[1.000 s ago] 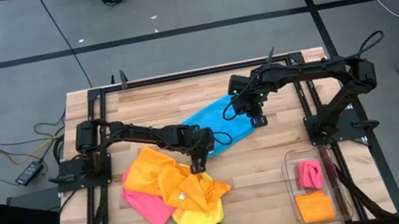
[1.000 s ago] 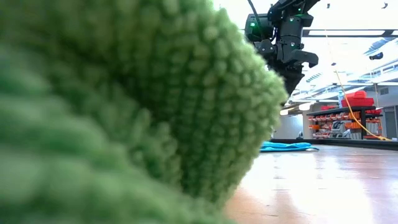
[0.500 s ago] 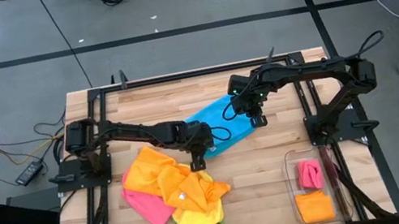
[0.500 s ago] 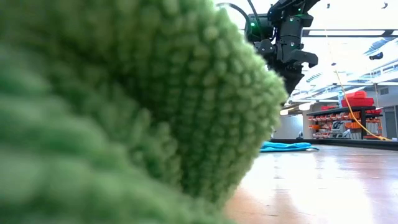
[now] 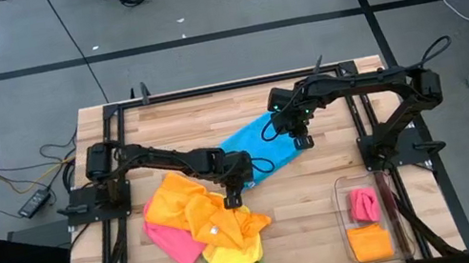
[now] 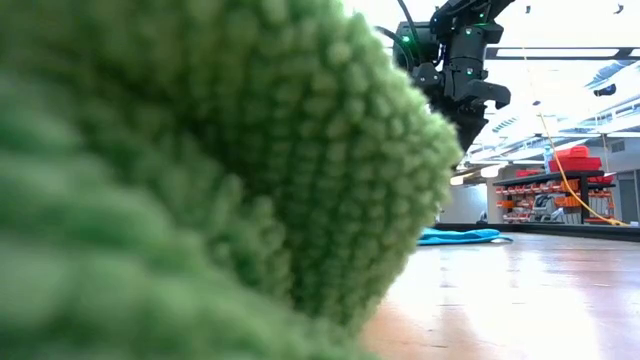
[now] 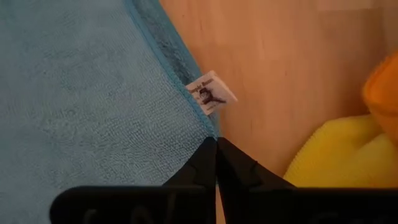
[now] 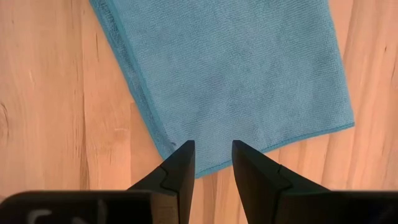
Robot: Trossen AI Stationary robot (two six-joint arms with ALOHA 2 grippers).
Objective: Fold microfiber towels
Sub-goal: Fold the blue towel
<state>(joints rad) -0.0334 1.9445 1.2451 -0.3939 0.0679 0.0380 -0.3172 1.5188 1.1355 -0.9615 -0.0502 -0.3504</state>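
The blue towel point(image 5: 261, 143) lies flat in the middle of the table point(image 5: 166, 124), spread as a long strip running diagonally, apparently already doubled over once, which would suit a further fold. Its pile looks even and smooth, its hem is stitched darker, and a small white label point(image 7: 211, 93) juts from the edge at one corner. The left gripper point(image 5: 234, 195) sits at that labelled corner with its fingers together; the left wrist view shows the tips meeting right at the hem, so it is probably pinching the corner, though the cloth between the tips is not plainly visible. The right gripper point(image 5: 302, 141) hovers over the opposite end of the blue towel, fingers apart and straddling the short edge without holding it, placed, I judge, to take that end so both ends can be lifted together. Just beside the blue towel, on the left gripper's side, lies the heap of unfolded towels point(image 5: 203, 224): orange, yellow and pink crumpled together, with a green towel point(image 6: 200, 170) at its far edge, pressed close against the low camera. Well apart from the blue towel, past the right gripper, a clear bin point(image 5: 366, 219) holds finished pink and orange towels.
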